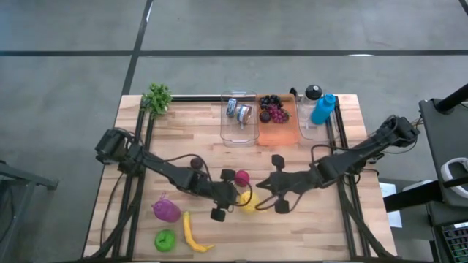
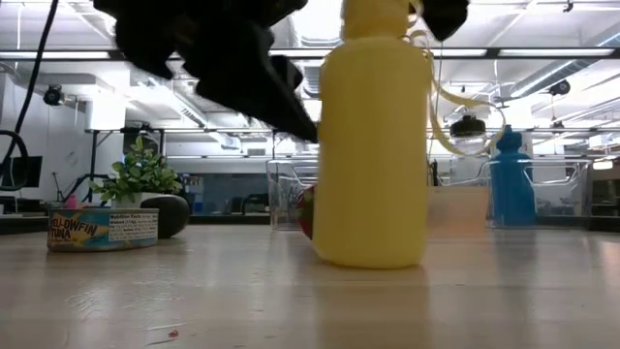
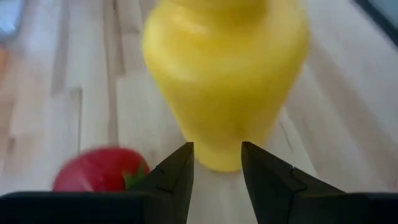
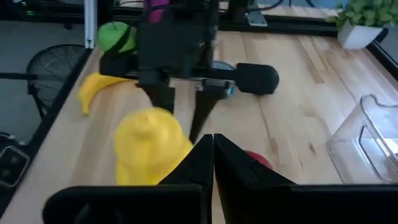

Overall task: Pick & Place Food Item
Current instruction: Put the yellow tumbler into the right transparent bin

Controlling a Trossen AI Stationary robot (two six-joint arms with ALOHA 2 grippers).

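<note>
A yellow squeeze bottle [image 2: 373,145] stands upright on its base on the wooden table, a little near of its middle [image 1: 248,203]. My left gripper [image 3: 217,177] is open and points slanting down at the bottle's wall [image 3: 224,93], its fingertips just short of the bottle with nothing between them. A red strawberry [image 3: 99,171] lies on the table beside the bottle, on its far side [image 1: 241,177]. My right gripper [image 4: 213,149] is shut and empty, hovering on the bottle's right side [image 1: 262,186] and facing the left gripper [image 4: 183,124].
Near the left front edge lie a purple fruit [image 1: 166,210], a banana [image 1: 191,234] and a green apple [image 1: 165,239]. At the back stand a clear bin with cans [image 1: 239,117], an orange tray with grapes [image 1: 276,117], a blue bottle [image 1: 322,108] and a plant [image 1: 157,97]. A tuna can [image 2: 102,228] stands in the low view.
</note>
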